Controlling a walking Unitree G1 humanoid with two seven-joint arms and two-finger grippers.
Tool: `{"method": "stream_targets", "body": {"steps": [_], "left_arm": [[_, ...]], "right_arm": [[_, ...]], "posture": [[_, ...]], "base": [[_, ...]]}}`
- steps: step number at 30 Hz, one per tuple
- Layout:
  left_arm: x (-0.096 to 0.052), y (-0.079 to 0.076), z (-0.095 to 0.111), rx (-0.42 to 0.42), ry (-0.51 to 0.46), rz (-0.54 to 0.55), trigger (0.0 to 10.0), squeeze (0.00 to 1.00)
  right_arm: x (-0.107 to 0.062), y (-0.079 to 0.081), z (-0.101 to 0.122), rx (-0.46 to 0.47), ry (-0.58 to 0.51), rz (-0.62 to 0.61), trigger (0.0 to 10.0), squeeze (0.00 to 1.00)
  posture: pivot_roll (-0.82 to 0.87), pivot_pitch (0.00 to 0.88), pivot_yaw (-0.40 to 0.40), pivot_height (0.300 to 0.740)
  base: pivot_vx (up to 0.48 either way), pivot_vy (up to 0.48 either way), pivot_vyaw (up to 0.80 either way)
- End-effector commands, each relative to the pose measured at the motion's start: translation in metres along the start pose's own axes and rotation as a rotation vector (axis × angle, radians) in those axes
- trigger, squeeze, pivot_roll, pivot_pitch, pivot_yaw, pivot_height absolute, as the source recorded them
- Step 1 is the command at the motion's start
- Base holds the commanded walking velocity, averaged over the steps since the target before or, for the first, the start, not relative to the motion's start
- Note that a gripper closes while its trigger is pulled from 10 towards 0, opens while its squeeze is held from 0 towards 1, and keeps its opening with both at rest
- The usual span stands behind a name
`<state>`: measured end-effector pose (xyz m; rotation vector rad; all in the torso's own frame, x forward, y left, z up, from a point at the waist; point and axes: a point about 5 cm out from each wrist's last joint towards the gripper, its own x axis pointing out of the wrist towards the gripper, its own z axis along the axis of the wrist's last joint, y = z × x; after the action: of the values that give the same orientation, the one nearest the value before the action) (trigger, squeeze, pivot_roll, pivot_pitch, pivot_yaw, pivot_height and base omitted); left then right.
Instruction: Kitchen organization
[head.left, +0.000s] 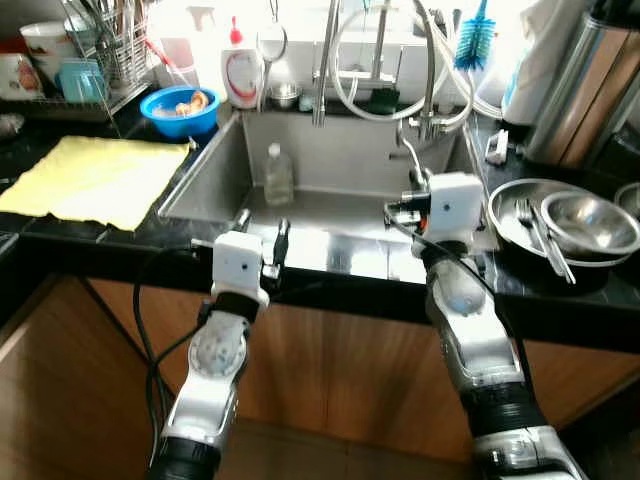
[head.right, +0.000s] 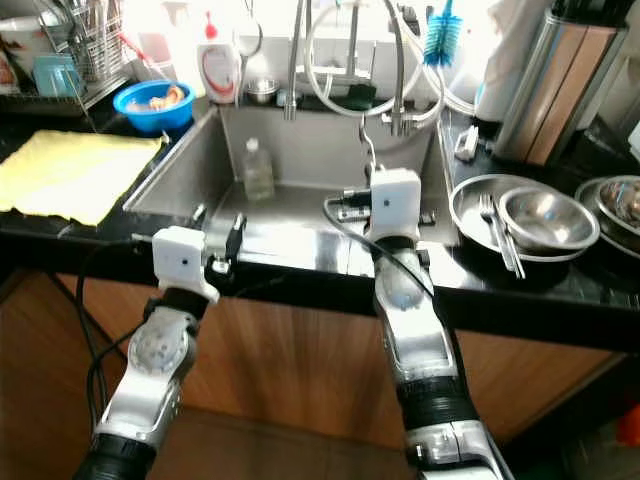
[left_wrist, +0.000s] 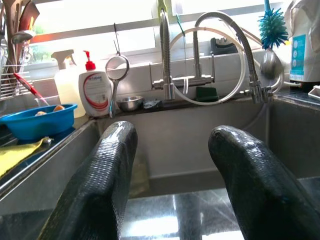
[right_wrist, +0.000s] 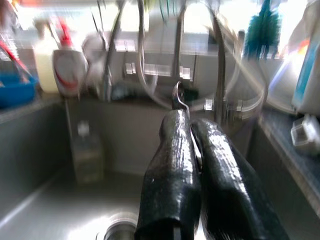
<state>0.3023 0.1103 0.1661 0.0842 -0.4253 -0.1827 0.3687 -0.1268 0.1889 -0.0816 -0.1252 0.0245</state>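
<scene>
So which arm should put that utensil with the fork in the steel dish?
Right. The right hand already pinches the utensil and hovers beside the steel dish; the left hand is open, farther away.

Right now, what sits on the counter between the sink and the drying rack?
In the left eye view, the yellow cloth lies flat there, with the blue bowl behind it, between the sink and the drying rack.

I see a yellow cloth (head.left: 95, 178) on my black counter (head.left: 60, 235), a blue bowl (head.left: 178, 110), a white bottle (head.left: 241, 70) with a red label, a turquoise brush (head.left: 475, 42), and steel-grey sink (head.left: 205, 185).
</scene>
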Motion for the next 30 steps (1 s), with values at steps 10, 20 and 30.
{"method": "stream_targets", "body": {"steps": [10, 20, 30], "left_arm": [[0.001, 0.001, -0.001, 0.021, 0.002, 0.008, 10.0, 0.00], [-0.002, 0.000, -0.002, 0.020, 0.007, 0.003, 10.0, 0.00], [-0.005, -0.002, -0.003, 0.015, 0.011, -0.009, 10.0, 0.00]], "right_arm": [[0.020, 0.005, -0.016, 0.032, 0.183, 0.016, 10.0, 0.00], [0.021, -0.001, -0.036, 0.020, 0.300, -0.005, 10.0, 0.62], [0.021, -0.001, -0.021, -0.013, 0.132, -0.039, 10.0, 0.00]], "posture": [[-0.07, 0.000, 0.024, 0.740], [-0.07, 0.000, 0.023, 0.740], [-0.07, 0.000, 0.022, 0.740]], "base": [[0.000, 0.000, 0.00], [0.000, 0.000, 0.00], [0.000, 0.000, 0.00]]}}
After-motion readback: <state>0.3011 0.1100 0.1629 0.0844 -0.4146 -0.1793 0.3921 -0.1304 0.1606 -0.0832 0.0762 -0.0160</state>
